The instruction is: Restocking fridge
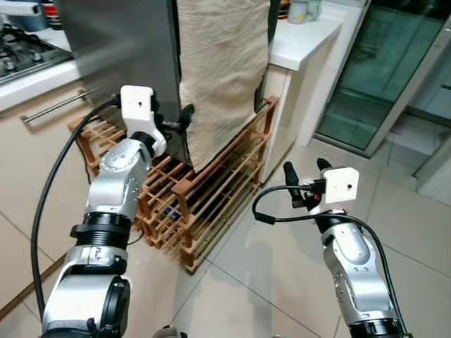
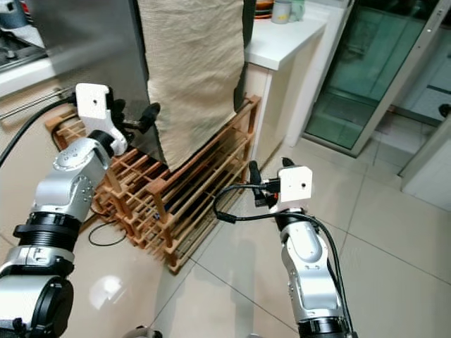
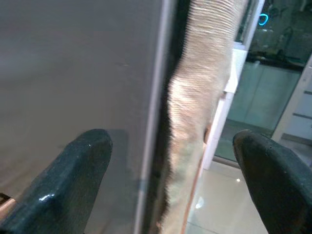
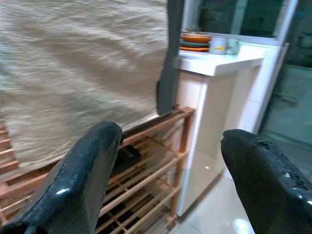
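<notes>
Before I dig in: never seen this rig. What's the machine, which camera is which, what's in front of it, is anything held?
It is a humanoid robot with two silver arms, each ending in two black fingers. The two wide pictures come from its head camera looking down; the two close ones look along each wrist's fingers. Ahead stands a grey steel fridge with a beige woven cloth hanging on it, above a brown wooden slatted rack on the tiled floor. The left gripper is open, its fingers straddling the fridge door's edge. The right gripper hovers open over the floor. Nothing is held.

Wooden rack (image 1: 211, 197) stands on tiled floor (image 1: 282, 274) (glossy)
</notes>
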`<state>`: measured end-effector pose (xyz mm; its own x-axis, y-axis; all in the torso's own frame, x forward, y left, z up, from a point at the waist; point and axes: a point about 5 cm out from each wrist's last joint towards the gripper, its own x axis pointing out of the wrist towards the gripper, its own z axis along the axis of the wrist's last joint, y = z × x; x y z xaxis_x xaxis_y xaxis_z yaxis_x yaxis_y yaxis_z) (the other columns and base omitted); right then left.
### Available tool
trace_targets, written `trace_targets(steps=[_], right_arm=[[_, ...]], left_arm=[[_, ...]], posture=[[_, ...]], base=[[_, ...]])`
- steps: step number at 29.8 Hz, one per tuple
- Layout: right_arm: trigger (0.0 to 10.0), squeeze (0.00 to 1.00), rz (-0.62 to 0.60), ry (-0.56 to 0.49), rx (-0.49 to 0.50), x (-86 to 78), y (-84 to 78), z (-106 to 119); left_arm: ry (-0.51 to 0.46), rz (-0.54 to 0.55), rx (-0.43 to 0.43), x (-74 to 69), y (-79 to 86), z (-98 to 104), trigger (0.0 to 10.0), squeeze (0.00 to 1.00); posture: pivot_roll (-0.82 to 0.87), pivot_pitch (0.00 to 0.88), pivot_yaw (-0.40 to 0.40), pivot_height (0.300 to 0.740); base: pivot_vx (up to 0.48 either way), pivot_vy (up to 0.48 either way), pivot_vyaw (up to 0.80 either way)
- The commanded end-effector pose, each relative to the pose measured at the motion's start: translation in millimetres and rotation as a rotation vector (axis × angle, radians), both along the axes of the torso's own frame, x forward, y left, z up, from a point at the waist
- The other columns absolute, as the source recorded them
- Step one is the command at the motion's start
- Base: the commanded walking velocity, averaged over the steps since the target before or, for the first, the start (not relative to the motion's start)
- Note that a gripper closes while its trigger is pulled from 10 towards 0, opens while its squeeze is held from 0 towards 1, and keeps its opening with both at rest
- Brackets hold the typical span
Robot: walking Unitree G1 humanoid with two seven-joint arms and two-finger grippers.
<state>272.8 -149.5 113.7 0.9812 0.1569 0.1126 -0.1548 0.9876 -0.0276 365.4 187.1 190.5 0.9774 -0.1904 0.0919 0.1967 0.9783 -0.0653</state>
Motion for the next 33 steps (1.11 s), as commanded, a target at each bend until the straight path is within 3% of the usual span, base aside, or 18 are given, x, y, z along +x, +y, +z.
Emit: trace_targets(steps=[1, 2, 3, 4, 6, 7, 8, 9, 13, 15, 20, 21, 24, 33], right_arm=[[10.0, 0.00, -0.023, -0.020, -0.011, -3.6, -4.4, 5.8], [10.0, 0.00, -0.062, -0.040, -0.004, -15.1, -10.5, 12.2], [10.0, 0.00, -0.077, -0.047, -0.003, -19.6, -13.2, 14.5], [10.0, 0.00, -0.077, -0.047, -0.003, -19.6, -13.2, 14.5], [10.0, 0.00, -0.112, -0.052, 0.005, -29.9, -20.0, 17.1], [10.0, 0.00, -0.137, -0.052, 0.012, -36.0, -24.6, 17.9], [10.0, 0.00, -0.193, -0.040, 0.027, -47.2, -34.9, 14.5], [10.0, 0.00, -0.208, -0.034, 0.030, -49.5, -37.5, 12.9], [10.0, 0.00, -0.188, -0.025, 0.038, -46.0, -33.4, 9.7], [10.0, 0.00, -0.126, -0.038, 0.007, -35.5, -23.4, 12.1], [10.0, 0.00, -0.108, -0.046, 0.000, -25.1, -18.7, 16.3], [10.0, 0.00, -0.102, -0.047, -0.003, -20.9, -16.3, 16.1], [10.0, 0.00, -0.085, -0.038, -0.008, -14.6, -10.6, 13.6], [10.0, 0.00, -0.079, -0.022, -0.008, -11.4, -10.4, 9.2]], left_arm=[[-0.028, 0.019, 0.002, -9.1, 7.9, 0.8, 10.0, 0.00], [-0.062, 0.007, 0.021, -39.2, 12.7, -9.2, 10.0, 0.00], [-0.073, 0.004, 0.021, -51.0, 13.5, -12.4, 10.0, 0.00], [-0.073, 0.004, 0.021, -51.0, 13.5, -12.4, 10.0, 0.00], [-0.083, 0.051, 0.005, -79.0, 19.2, -21.6, 10.0, 0.00], [-0.074, 0.095, 0.006, -98.3, 23.7, -29.3, 10.0, 0.00], [-0.007, 0.189, 0.061, -139.7, 25.8, -47.9, 10.0, 0.00], [0.011, 0.218, 0.092, -148.5, 25.6, -51.5, 10.0, 0.00], [0.059, 0.304, 0.085, -138.6, 19.1, -54.1, 10.0, 0.00], [-0.024, 0.238, 0.048, -119.8, -1.5, -36.5, 10.0, 0.00], [-0.078, 0.257, -0.028, -109.7, -6.3, -17.9, 9.8, 0.00], [-0.099, 0.276, -0.041, -102.8, -7.3, -10.8, 9.1, 0.00], [-0.139, 0.283, -0.031, -90.3, -9.4, 0.4, 10.0, 0.00], [-0.113, 0.287, -0.045, -84.7, -9.5, -2.6, 10.0, 0.00]], posture=[[-0.15, 0.000, 0.016, 0.740], [-0.14, 0.000, 0.016, 0.740], [-0.14, 0.000, 0.015, 0.740], [-0.14, 0.000, 0.015, 0.740], [-0.13, 0.000, 0.016, 0.740], [-0.13, 0.000, 0.016, 0.740], [-0.12, 0.000, -0.003, 0.740], [-0.12, 0.000, -0.003, 0.740], [-0.10, 0.000, -0.027, 0.740], [-0.08, 0.000, -0.042, 0.740], [-0.08, 0.000, -0.036, 0.740], [-0.08, 0.000, -0.031, 0.740], [-0.08, 0.000, -0.027, 0.740], [-0.09, 0.000, -0.025, 0.740]], base=[[0.000, 0.000, 0.00], [0.000, 0.000, 0.00], [0.000, 0.000, 0.00], [0.000, 0.000, 0.00], [0.000, 0.000, 0.00], [0.000, 0.000, 0.00], [0.000, 0.000, 0.00], [0.000, 0.000, 0.00], [0.000, 0.000, 0.00], [0.000, 0.000, 0.00], [0.339, 0.000, 0.00], [0.454, 0.000, 0.00], [0.460, 0.000, 0.00], [0.467, 0.000, 0.00]])
